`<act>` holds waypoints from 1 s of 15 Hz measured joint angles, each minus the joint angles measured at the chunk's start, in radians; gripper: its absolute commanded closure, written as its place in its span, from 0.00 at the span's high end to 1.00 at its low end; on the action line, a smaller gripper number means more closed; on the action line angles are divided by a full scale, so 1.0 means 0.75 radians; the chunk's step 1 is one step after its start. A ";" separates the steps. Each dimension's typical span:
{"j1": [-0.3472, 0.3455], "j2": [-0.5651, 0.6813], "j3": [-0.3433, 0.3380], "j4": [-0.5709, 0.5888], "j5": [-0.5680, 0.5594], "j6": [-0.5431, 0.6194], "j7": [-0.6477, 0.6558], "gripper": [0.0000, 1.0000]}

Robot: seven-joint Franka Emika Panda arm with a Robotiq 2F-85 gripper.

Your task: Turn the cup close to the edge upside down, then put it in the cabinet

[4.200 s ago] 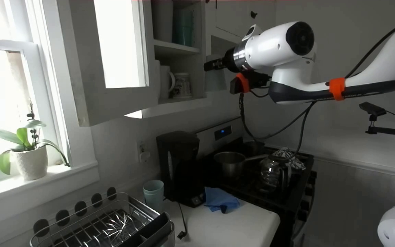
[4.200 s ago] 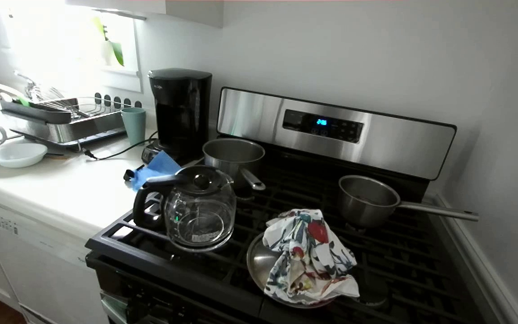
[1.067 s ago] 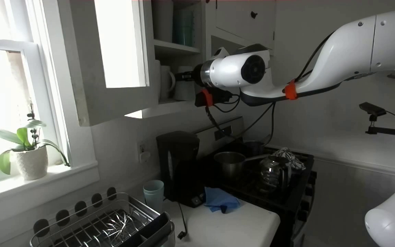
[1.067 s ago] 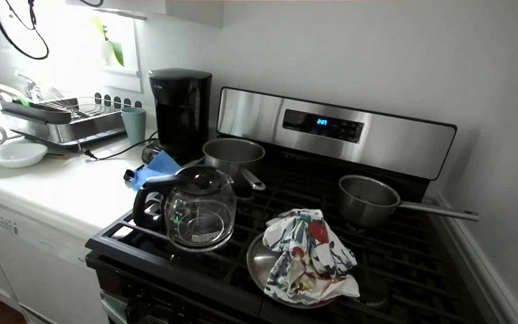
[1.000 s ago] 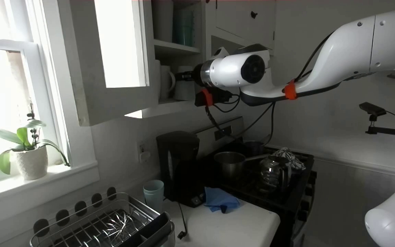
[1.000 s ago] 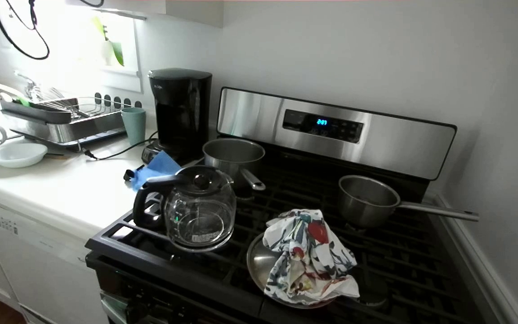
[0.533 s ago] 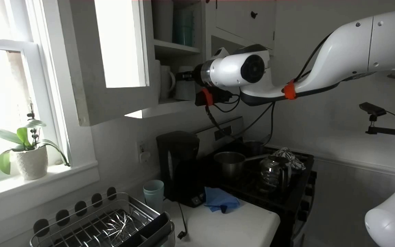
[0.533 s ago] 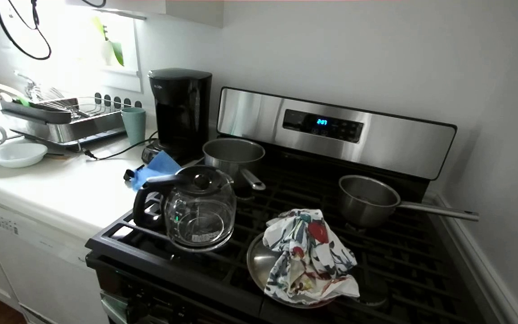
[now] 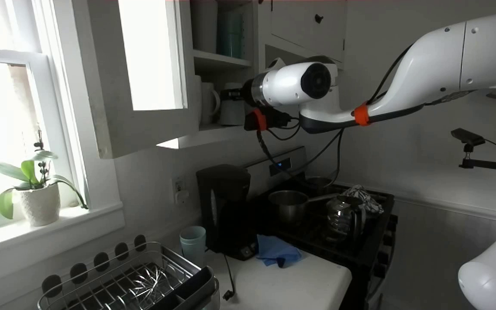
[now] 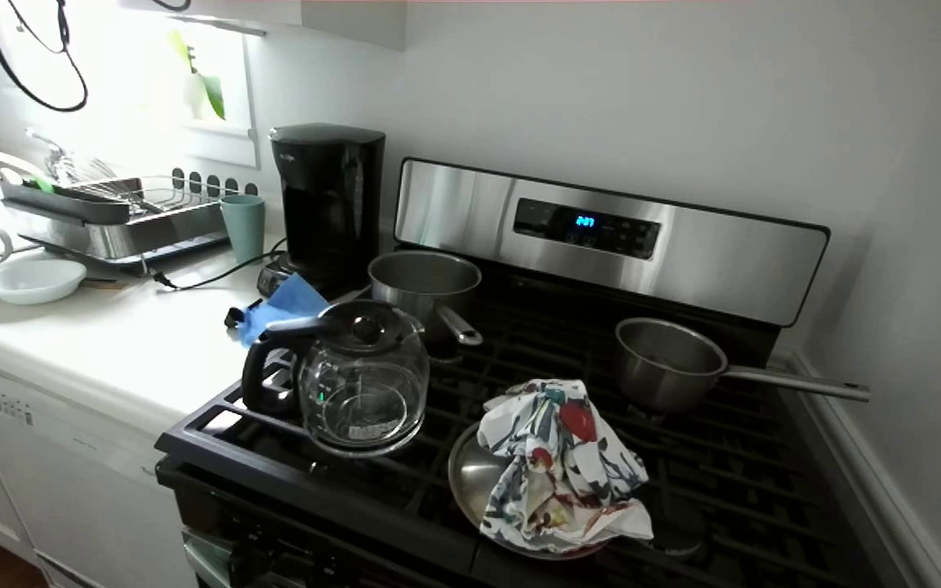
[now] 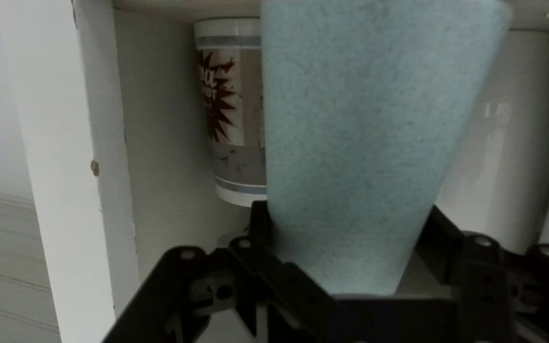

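Wrist view: one cup between two fingers

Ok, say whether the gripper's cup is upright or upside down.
Upside down: in an exterior view, the cup has its wider end down.

The speckled, pale teal cup is held upside down at the lower shelf of the open white cabinet.

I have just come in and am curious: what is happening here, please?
A robot arm is handling a light teal cup. Its hand holds the cup upside down by its narrow end, at the lower shelf of the open cabinet. In the wrist view the cup partly hides a printed mug. I cannot tell whether the cup's rim touches the shelf.
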 measured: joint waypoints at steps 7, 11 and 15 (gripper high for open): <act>0.005 0.011 0.006 0.006 0.068 -0.006 -0.100 0.50; 0.005 0.015 0.013 0.013 0.067 -0.015 -0.050 0.50; 0.005 0.027 0.019 0.025 0.067 -0.015 -0.029 0.91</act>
